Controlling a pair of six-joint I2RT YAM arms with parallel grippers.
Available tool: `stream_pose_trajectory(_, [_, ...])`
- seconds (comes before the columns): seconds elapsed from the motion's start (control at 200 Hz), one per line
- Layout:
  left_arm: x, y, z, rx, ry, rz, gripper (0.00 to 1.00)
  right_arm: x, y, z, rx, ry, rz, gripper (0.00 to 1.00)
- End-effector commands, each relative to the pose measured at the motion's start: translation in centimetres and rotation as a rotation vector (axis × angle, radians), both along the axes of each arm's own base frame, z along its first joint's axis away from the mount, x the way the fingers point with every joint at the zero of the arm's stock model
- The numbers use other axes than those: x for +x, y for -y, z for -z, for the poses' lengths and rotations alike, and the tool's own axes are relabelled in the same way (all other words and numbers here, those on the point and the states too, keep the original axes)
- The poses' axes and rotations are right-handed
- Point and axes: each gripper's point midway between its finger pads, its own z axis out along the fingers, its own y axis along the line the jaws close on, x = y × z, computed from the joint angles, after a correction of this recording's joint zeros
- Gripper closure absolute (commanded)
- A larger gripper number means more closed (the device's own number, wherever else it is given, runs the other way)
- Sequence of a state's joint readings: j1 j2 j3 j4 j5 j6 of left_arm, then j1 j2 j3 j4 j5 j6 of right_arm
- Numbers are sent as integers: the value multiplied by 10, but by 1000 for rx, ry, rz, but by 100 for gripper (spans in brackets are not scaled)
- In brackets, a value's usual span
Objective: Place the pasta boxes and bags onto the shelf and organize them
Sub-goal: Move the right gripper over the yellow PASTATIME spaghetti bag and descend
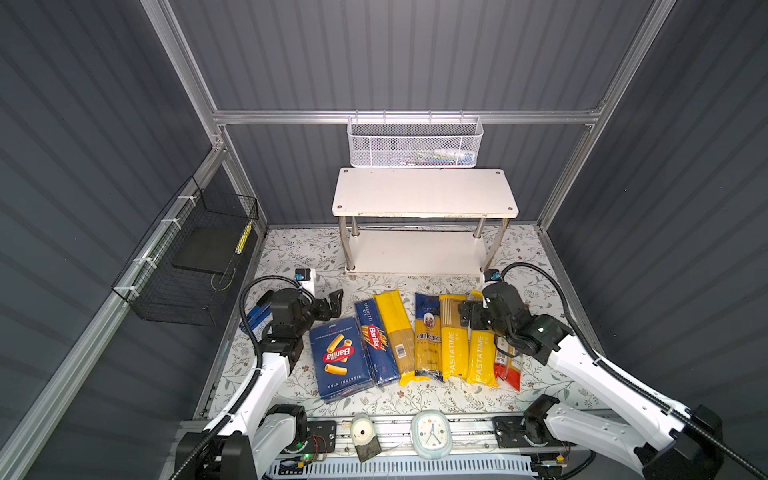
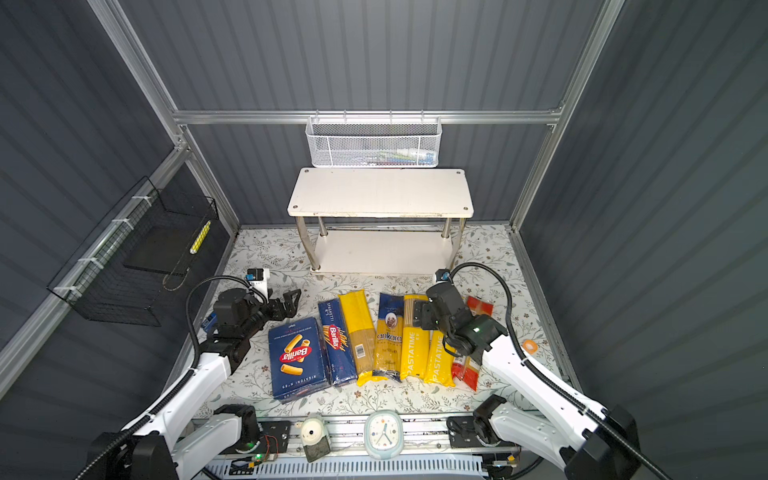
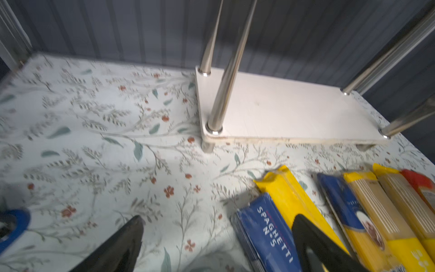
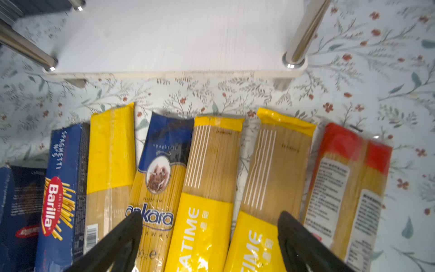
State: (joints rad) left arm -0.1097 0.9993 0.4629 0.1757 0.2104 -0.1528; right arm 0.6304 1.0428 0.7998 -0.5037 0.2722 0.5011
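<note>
Floral-patterned surface (image 1: 291, 257) is carrying every package in one row across the lower middle of both top views, just below the bare two-tier white board shelf with chrome posts (image 1: 424, 191). The right pincer (image 4: 209, 214) is hovering wide open and empty, its jaws straddling one yellow PASTATIME spaghetti bag (image 4: 207, 188) and its twin (image 4: 275, 176). The left pincer (image 3: 219, 217) is also gaping, holding nothing.

To grasp cleanly, it should probably be centring on a single bag, pinching across the narrow width near mid-length so the bag is not sagging.

Both bags are lying flat with their long axes running toward the shelf, narrow yellow bands nearest it. The shelf's long axis is running crosswise, so a quarter turn seems needed.
</note>
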Motion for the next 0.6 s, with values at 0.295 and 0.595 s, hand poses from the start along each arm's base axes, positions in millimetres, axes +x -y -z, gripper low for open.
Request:
stream_pose_trajectory(0.295, [-9, 19, 18, -2, -10, 111, 1, -17, -8, 64, -80, -202, 85, 13])
stream_pose_trajectory(0.595, [-11, 18, 17, 26, 17, 110, 0, -21, -21, 87, -74, -271, 105, 15])
